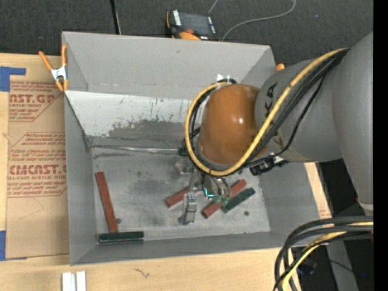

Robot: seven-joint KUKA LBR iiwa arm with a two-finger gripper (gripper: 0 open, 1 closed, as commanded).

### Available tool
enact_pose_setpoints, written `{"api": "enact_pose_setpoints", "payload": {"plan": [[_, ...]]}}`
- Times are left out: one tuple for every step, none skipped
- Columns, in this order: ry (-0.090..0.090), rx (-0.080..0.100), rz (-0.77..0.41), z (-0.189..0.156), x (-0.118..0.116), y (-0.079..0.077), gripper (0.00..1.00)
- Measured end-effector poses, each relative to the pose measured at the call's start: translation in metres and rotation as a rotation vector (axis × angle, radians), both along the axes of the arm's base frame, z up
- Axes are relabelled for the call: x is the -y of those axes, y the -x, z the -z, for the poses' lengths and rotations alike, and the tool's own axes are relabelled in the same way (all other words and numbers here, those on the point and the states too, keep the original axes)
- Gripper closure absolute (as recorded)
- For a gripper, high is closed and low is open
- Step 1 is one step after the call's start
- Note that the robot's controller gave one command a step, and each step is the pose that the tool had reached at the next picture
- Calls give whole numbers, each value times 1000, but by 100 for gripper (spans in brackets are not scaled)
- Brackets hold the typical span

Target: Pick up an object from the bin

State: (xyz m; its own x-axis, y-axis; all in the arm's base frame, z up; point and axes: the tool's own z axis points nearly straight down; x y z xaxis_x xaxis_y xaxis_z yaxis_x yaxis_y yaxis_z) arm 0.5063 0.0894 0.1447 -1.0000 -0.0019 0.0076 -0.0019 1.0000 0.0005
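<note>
The hand (190,207) hangs low in the grey bin (151,71), lower middle of the frame, under the arm's orange cover (227,123). I cannot tell whether it is open or closed. A short red-brown bar (176,199) lies just left of it. A second red-brown bar (212,210) and a dark green bar (238,200) lie just to its right. A long red-brown strip (106,202) lies well apart at lower left.
</note>
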Motion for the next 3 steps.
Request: {"api": "enact_pose_setpoints", "payload": {"plan": [[1, 4, -147, 78, 41, -28, 0], [-2, 8, -148, 74, 39, -30, 100], [1, 18, -569, -188, 73, -27, 100]]}}
